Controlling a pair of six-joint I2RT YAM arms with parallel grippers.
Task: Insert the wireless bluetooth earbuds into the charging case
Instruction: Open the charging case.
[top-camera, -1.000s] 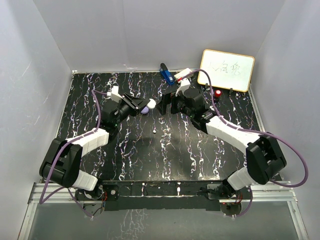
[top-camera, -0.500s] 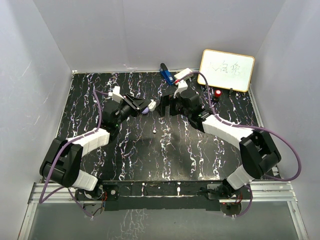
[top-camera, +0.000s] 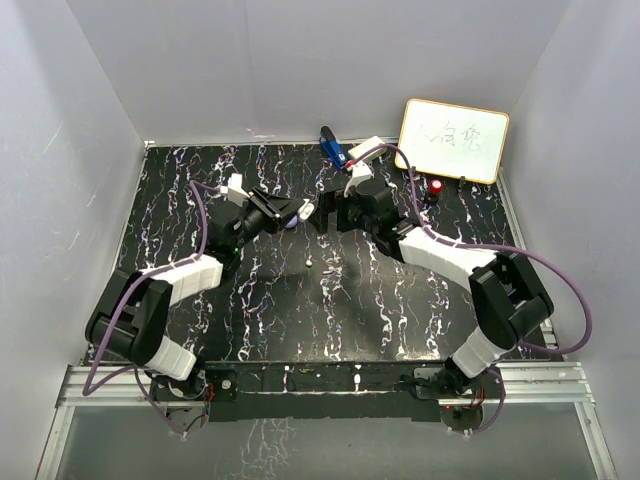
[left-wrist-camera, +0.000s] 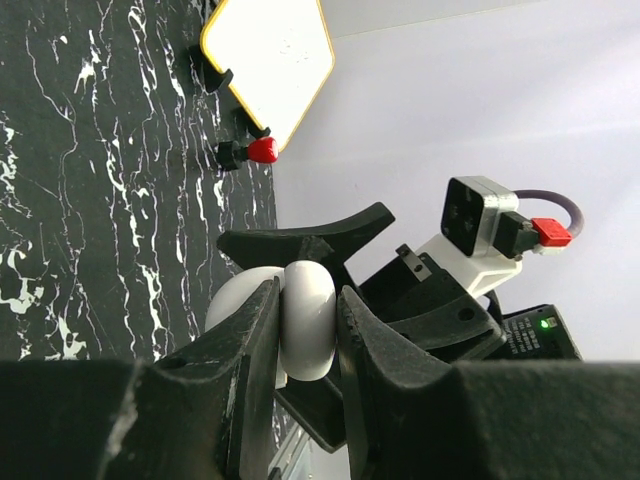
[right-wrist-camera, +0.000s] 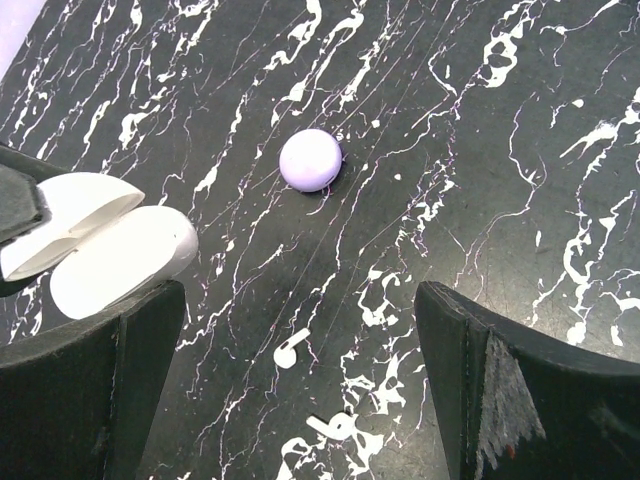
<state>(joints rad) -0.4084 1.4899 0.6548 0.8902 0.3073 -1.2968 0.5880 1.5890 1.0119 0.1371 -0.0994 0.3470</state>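
**Step in hand:** picking up the first earbud. Judging by the two buds lying outside it, the case is not yet loaded. Its wells cannot be seen.

**Left arm:** the left fingers (left-wrist-camera: 235, 380) pinch a glossy white, pebble-shaped plastic charging case (left-wrist-camera: 305, 320) across its sides. In the right wrist view its lid stands hinged open, with the two halves splayed. The case is held well above the black, white-veined marble-pattern tabletop (right-wrist-camera: 520, 120).

**Right arm:** the right fingers (right-wrist-camera: 500, 400) are spread wide and hold nothing. They sit just beside the white case, facing it.

**Task items:** two tiny white stemmed plastic earbuds lie loose on the tabletop near the white case, on its side toward the arm bases. The first earbud (right-wrist-camera: 290, 352) lies nearer the case, and the second earbud (right-wrist-camera: 335, 427) lies just past it. A pale purple, round closed case (right-wrist-camera: 310, 160) also sits near the white case, not touching it.

**Next move (judgement):**
1. Lower the right fingers astride the first earbud.
2. Close gently on its body, because so small and smooth a part is likely to skid or flip.
3. Carry it to the white case and line up its stem with a well.
4. Keep the left grip steady throughout.
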